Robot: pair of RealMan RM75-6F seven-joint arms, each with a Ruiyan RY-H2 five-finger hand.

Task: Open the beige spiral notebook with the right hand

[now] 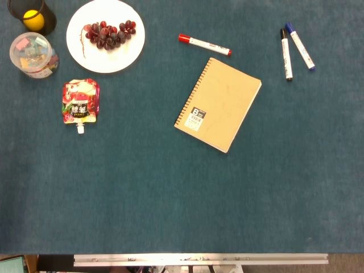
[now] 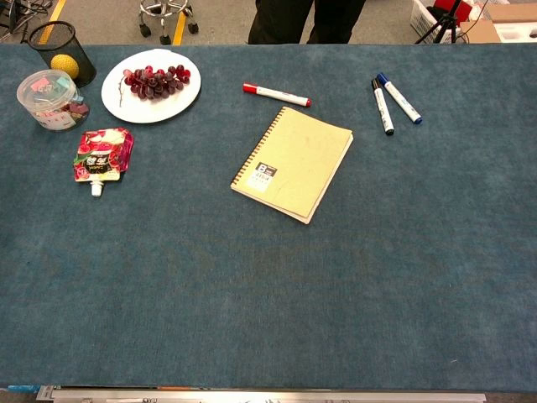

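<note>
A: Where is the beige spiral notebook (image 1: pixel 218 105)?

B: It lies closed and flat on the blue surface (image 1: pixel 170 199), turned at a slant; its spiral binding (image 1: pixel 191 95) runs along the left edge and a small label sits near its lower left corner.

A: And the right hand; are its fingers apart or together?

B: I cannot tell; neither hand shows in the head view or the chest view, so nothing can be said of the fingers.

A: What sits around the notebook?

B: A red marker (image 1: pixel 204 45) lies just beyond the notebook's top edge, near but apart from it; a black marker (image 1: pixel 286 54) and a blue marker (image 1: pixel 300 46) lie side by side to the notebook's upper right, well apart from it; far to the notebook's left are a plate of grapes (image 1: pixel 105 35), a drink pouch (image 1: pixel 81 103), a clear tub (image 1: pixel 33 55) and a mesh cup (image 1: pixel 38 15) with a yellow ball in it.

A: So the opening is not yet begun; what could go wrong?

B: In my judgement the cover is thin and lies flush, so the fingers may slide the whole notebook instead of lifting the free right edge; a push toward the top could knock the red marker and set it rolling; catching several pages with the cover is also likely; a reach from the spiral side would simply fail to open it.
</note>
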